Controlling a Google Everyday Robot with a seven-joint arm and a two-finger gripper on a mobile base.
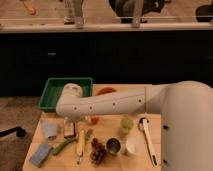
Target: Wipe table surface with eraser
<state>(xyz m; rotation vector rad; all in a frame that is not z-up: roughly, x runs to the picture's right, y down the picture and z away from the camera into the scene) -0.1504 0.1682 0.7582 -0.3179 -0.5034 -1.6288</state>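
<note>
Arm: the fat white bit at bottom right is closest to the lens. From there it reaches left across the middle of the table, so its far end sits over the left half.
Gripper: hangs down from the arm's left end, just in front of the tray. The arm covers most of it, so I honestly can't tell if it's clenched or released.
Eraser: my best guess is the small white-and-dark block right under the gripper, flat on the wood. That would explain why the arm is parked there. I can't say whether the two are touching.
Blue pad: sits at the front-left corner, well apart from the gripper. It could be the eraser instead, I'm not sure.
Tray: green, at the back-left, so it's probably clear of any wiping.
Front row: green pod, banana, pine cone, metal cup and white cup are all bunched near the front edge.
Brush: white handle lying near the right side, beside the white cup.
My read: no wiping looks done yet. There's very little bare wood, so strokes would need to be short or something gets knocked off.
</note>
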